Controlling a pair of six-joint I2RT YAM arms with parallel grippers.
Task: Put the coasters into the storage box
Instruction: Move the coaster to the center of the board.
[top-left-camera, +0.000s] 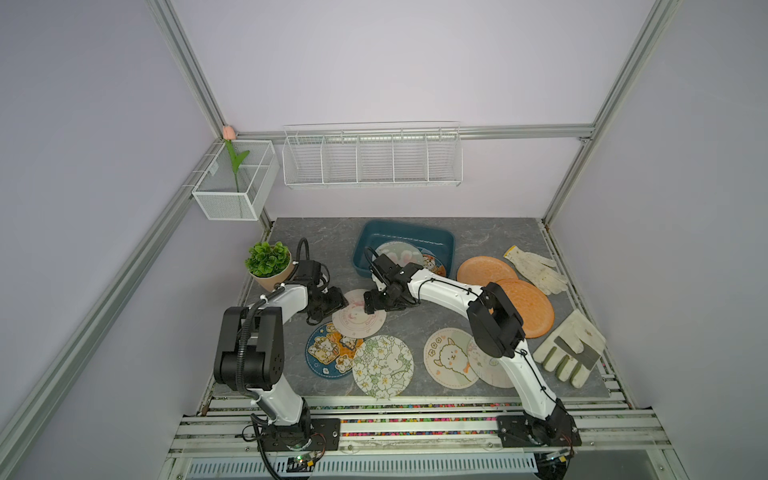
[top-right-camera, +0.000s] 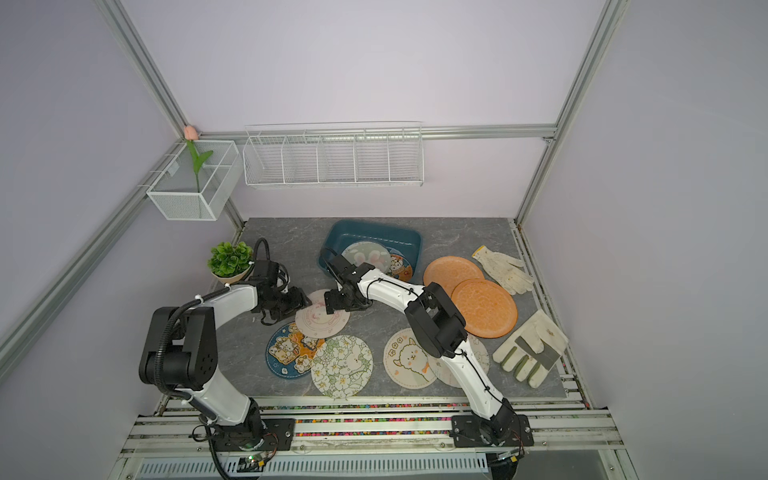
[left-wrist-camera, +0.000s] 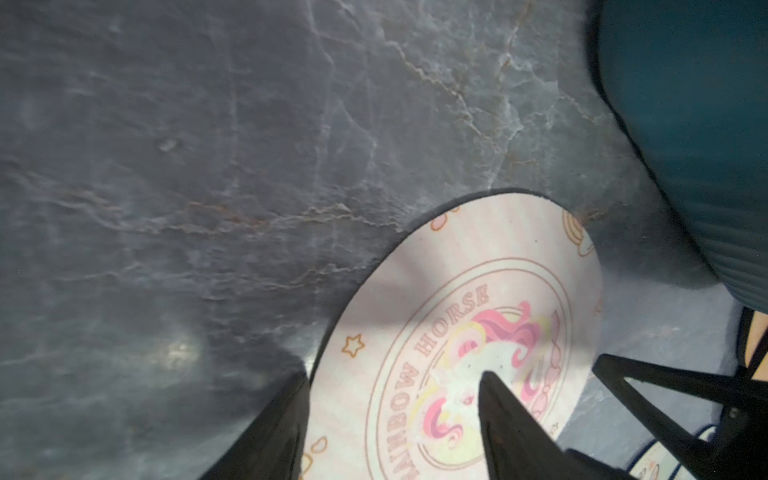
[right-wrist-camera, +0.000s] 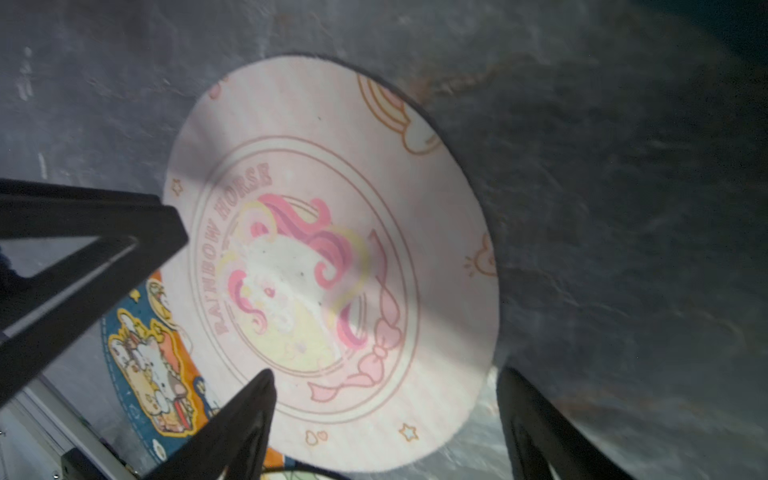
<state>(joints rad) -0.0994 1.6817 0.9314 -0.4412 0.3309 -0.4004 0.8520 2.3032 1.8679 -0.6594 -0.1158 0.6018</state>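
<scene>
**Desk:** Where do your tools stand?

**Field:** Your left tool (left-wrist-camera: 392, 374) and right tool (right-wrist-camera: 384, 372) both hang with fingers apart over the pale pink round "Rainbow Horse" coaster (top-left-camera: 358, 321), which lies on the grey marbled surface (top-left-camera: 478, 241), clamped by neither.

**Desk:** And your box?

**Field:** The dark teal rectangular plastic storage box (top-left-camera: 409, 228) sits just behind that coaster, with two printed coasters (top-left-camera: 397, 251) inside.

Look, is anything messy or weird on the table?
Nothing is spilled or broken. The pink unicorn coaster lies partly over the blue cartoon coaster. A far glove and a near glove look odd among coasters.
</scene>
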